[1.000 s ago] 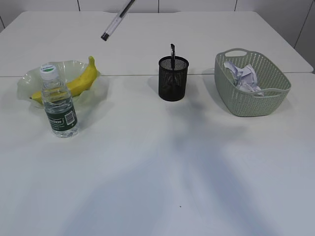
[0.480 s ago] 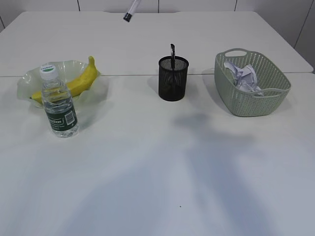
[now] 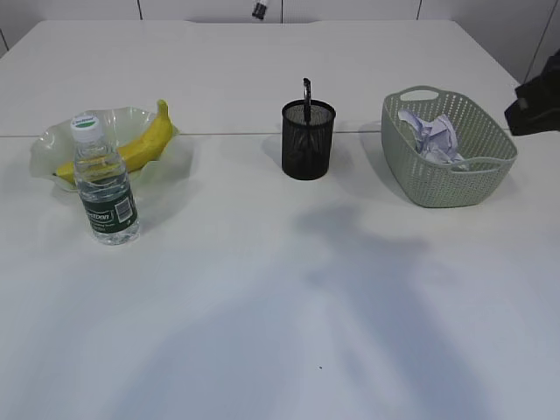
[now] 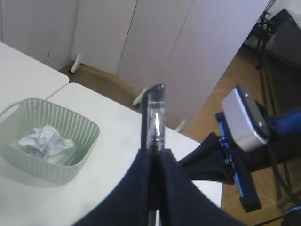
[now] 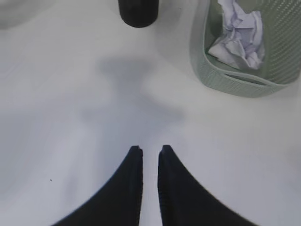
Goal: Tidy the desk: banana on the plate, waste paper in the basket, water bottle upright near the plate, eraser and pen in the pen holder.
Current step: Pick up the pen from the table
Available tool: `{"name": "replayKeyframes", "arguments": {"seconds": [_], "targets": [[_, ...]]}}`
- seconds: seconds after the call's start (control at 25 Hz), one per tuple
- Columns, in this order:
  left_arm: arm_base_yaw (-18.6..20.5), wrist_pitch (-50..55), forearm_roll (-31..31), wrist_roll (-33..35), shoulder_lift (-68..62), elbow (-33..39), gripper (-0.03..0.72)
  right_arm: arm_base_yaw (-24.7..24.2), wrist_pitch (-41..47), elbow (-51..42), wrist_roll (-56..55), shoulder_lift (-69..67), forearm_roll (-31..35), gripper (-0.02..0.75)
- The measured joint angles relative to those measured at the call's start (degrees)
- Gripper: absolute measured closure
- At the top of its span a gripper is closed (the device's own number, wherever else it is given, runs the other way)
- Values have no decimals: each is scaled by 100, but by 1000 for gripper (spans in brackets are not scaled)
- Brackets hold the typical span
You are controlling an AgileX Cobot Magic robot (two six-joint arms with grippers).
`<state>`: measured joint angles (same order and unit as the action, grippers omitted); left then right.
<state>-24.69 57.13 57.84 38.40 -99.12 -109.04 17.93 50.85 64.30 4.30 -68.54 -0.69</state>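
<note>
My left gripper (image 4: 155, 153) is shut on a clear pen (image 4: 155, 117), held high above the table; only the pen's dark tip (image 3: 259, 10) shows at the top edge of the exterior view. My right gripper (image 5: 149, 149) hovers over bare table, open by a narrow gap with nothing in it. The black mesh pen holder (image 3: 308, 140) holds another pen (image 3: 306, 89). A banana (image 3: 140, 147) lies on the plate (image 3: 52, 144). The water bottle (image 3: 104, 184) stands upright in front of the plate. Waste paper (image 3: 433, 136) lies in the green basket (image 3: 472, 179). The eraser is out of view.
The right arm (image 3: 534, 105) pokes in at the exterior view's right edge, just past the basket. A seam (image 3: 227, 134) runs across the table behind the plate and holder. In the left wrist view, the basket (image 4: 70, 160) sits far below and the other arm (image 4: 244, 136) hangs beyond the table.
The held pen has climbed up and to the right until only its tip shows at the top edge. The right arm has come into view at the right edge.
</note>
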Motion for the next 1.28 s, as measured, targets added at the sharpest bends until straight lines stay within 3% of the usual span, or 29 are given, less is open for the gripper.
{"name": "replayKeyframes", "arguments": {"seconds": [0.44,1.28], "targets": [[452,2,1019,487,0,0,699,0,-1519,-438,136,-36,583,666],[452,131,1126,595,1,0,699,0,-1651,-438,157,-160,625,668]]}}
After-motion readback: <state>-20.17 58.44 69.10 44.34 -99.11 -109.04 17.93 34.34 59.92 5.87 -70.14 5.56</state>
